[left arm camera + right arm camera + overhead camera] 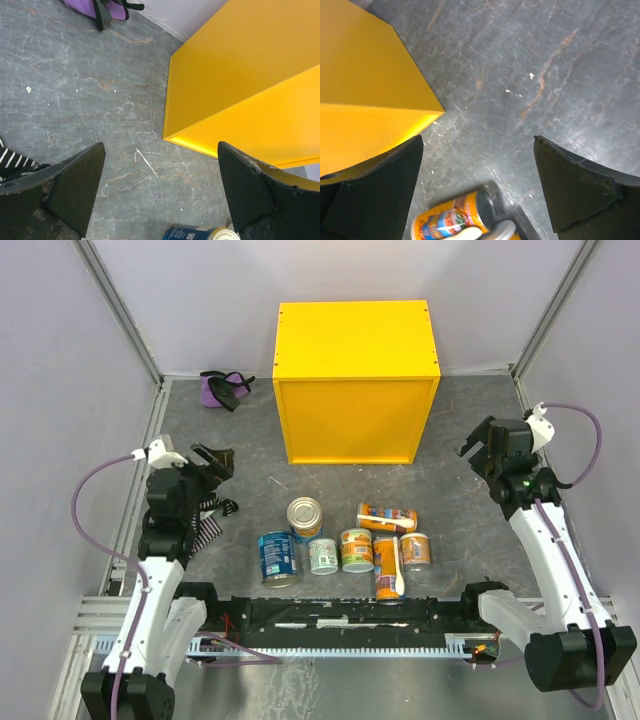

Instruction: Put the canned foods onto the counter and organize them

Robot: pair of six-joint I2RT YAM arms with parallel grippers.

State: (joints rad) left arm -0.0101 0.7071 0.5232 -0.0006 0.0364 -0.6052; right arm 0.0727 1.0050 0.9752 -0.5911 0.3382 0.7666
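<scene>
Several canned foods are clustered on the grey floor in front of the counter [355, 380], a big yellow box. They include a blue can [277, 557], a silver-topped can [304, 517], a pale-green one [322, 556], short orange ones [356, 550] and a tall orange can lying flat [387, 518]. My left gripper [214, 462] hovers open to the left of the cans. In its wrist view the left gripper [160, 185] holds nothing, with a blue can [200, 234] just below. My right gripper [479, 448] is open at the right. In its wrist view the right gripper [477, 185] is empty above an orange can [452, 220].
A purple cloth bundle [224, 388] lies at the back left by the wall. A striped cloth [205, 525] sits under my left arm. A metal rail [340, 615] runs along the near edge in front of the cans. Grey walls close in both sides.
</scene>
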